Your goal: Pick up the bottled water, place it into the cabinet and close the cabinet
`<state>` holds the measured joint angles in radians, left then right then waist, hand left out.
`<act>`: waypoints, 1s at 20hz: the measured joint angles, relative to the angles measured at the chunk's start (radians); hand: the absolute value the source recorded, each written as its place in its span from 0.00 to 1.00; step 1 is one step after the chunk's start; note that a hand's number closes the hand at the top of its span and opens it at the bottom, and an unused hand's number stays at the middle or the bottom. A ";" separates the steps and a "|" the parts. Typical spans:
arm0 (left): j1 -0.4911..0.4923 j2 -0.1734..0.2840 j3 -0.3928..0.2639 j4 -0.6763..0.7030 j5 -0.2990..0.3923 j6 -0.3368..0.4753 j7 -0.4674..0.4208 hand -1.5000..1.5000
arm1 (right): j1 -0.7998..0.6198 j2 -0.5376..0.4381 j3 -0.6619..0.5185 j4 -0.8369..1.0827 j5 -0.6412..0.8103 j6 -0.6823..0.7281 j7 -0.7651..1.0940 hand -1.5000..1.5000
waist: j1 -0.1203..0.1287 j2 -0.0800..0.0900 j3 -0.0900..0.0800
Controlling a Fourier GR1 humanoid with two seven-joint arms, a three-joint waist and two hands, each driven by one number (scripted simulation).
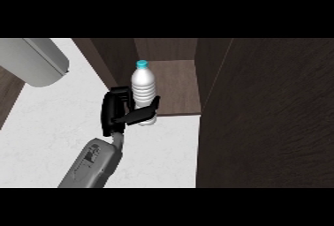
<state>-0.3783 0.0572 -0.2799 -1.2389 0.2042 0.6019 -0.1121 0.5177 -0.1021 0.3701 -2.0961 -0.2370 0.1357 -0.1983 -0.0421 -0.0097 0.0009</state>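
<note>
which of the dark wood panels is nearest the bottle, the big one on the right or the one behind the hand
The panel behind the hand: the bottle, held by the hand, overlaps its edge, while the big right panel stands apart across the cabinet opening.

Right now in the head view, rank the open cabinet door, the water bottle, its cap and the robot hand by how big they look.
1. Cabinet door, largest, though nearest the camera.
2. Robot hand and water bottle: look alike, no ranking.
3. Cap, smallest.
</note>
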 measured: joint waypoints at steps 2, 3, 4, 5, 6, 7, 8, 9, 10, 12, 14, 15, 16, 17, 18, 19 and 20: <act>0.001 0.010 -0.013 0.002 -0.023 0.026 0.000 1.00 | -0.004 0.001 0.000 0.004 0.000 0.001 -0.003 0.00 | -0.007 0.000 0.001; 0.001 0.013 -0.018 0.001 -0.030 0.039 0.004 1.00 | -0.007 0.003 0.003 0.010 0.002 0.001 -0.003 0.00 | -0.010 0.000 0.001; 0.003 0.017 -0.022 0.000 -0.035 0.049 0.005 1.00 | -0.006 0.002 0.006 0.008 0.003 0.003 -0.003 0.00 | -0.013 0.000 0.002; 0.004 0.021 -0.026 0.001 -0.043 0.060 0.002 1.00 | -0.006 0.001 0.009 0.009 0.005 0.004 -0.005 0.00 | -0.017 0.000 0.002; 0.003 0.026 -0.031 0.001 -0.052 0.072 0.003 1.00 | -0.009 0.003 0.012 0.010 0.007 0.003 -0.005 0.00 | -0.021 0.001 0.002; 0.003 0.029 -0.038 0.003 -0.062 0.086 0.002 1.00 | -0.014 0.000 0.006 0.012 0.005 0.006 -0.004 0.00 | -0.022 0.001 0.002; 0.001 0.031 -0.045 0.007 -0.071 0.095 0.002 1.00 | -0.016 0.004 0.007 0.018 0.005 0.005 -0.008 0.00 | -0.022 0.000 0.003; -0.001 0.033 -0.050 0.012 -0.083 0.113 0.003 1.00 | -0.015 0.001 0.005 0.018 0.001 0.007 -0.007 0.00 | -0.024 0.000 0.003; 0.000 0.038 -0.056 0.014 -0.094 0.126 0.000 1.00 | -0.015 0.002 0.007 0.023 0.001 0.010 -0.010 0.00 | -0.027 0.001 0.004; -0.004 0.052 -0.078 0.020 -0.120 0.147 0.009 1.00 | -0.015 -0.004 0.003 0.024 -0.002 0.014 -0.009 0.00 | -0.031 0.000 0.005; -0.009 0.063 -0.097 0.031 -0.149 0.173 0.006 1.00 | -0.022 -0.007 0.002 0.028 -0.003 0.018 -0.007 0.00 | -0.034 0.001 0.006; -0.011 0.068 -0.106 0.036 -0.163 0.189 0.009 1.00 | -0.021 -0.006 0.005 0.034 -0.001 0.020 -0.012 0.00 | -0.036 0.001 0.006; -0.012 0.074 -0.114 0.039 -0.174 0.199 0.012 1.00 | -0.021 -0.006 0.009 0.034 0.002 0.020 -0.012 0.00 | -0.039 0.001 0.007; -0.014 0.079 -0.121 0.046 -0.186 0.211 0.008 1.00 | -0.019 -0.006 0.012 0.027 0.003 0.019 -0.011 0.00 | -0.041 0.000 0.007; -0.018 0.083 -0.131 0.051 -0.200 0.224 0.014 1.00 | -0.021 -0.010 0.005 0.028 -0.003 0.022 -0.010 0.00 | -0.042 0.001 0.008; -0.023 0.086 -0.141 0.059 -0.211 0.233 0.015 0.00 | -0.022 -0.008 0.007 0.031 -0.001 0.021 -0.009 0.00 | -0.041 0.000 0.008; -0.025 0.091 -0.149 0.064 -0.226 0.249 0.018 0.00 | -0.021 -0.009 0.009 0.028 -0.001 0.021 -0.007 0.00 | -0.041 0.000 0.008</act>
<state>-0.4037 0.1480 -0.4287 -1.1747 -0.0218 0.8508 -0.0944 0.4969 -0.1112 0.3786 -2.0680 -0.2378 0.1565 -0.2052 -0.0834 -0.0099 0.0093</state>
